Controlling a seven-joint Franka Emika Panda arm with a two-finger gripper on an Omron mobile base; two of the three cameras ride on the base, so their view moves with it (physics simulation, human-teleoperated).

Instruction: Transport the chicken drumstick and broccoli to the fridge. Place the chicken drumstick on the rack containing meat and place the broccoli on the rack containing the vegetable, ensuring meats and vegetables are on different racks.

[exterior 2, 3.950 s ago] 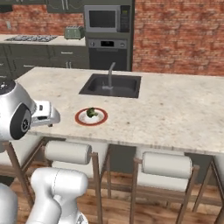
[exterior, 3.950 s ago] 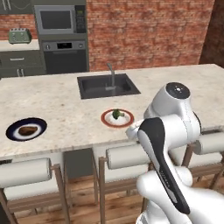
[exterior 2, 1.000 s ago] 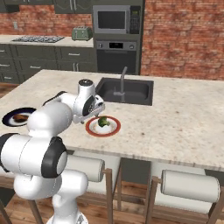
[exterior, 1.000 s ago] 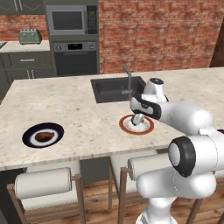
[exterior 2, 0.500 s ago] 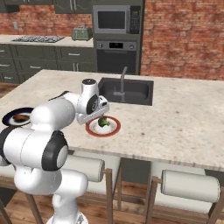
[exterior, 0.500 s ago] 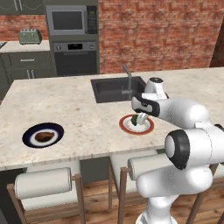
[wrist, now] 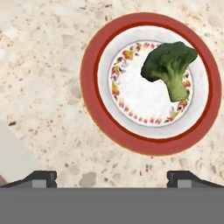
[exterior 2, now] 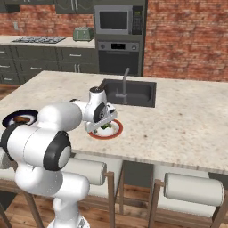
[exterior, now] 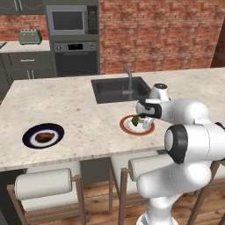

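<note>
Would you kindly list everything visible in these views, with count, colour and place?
broccoli: one, dark green, on the red-rimmed plate.
red-rimmed plate: one, white centre, on the island in front of the sink.
chicken drumstick: one, reddish-brown, on the dark plate.
dark plate: one, navy rim, at the island's left end.
sink: one, black, with a grey faucet, set in the island.
microwave: one, silver, above the black oven.
toaster: one, pale green, on the back counter.
stools: white cushions, below the island.
end effector: one, open, above the red-rimmed plate.

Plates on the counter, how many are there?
2. The red-rimmed plate sits in front of the sink, holding the broccoli. The dark blue plate lies farther along the counter, holding a brown lump. None seems hidden.
</note>
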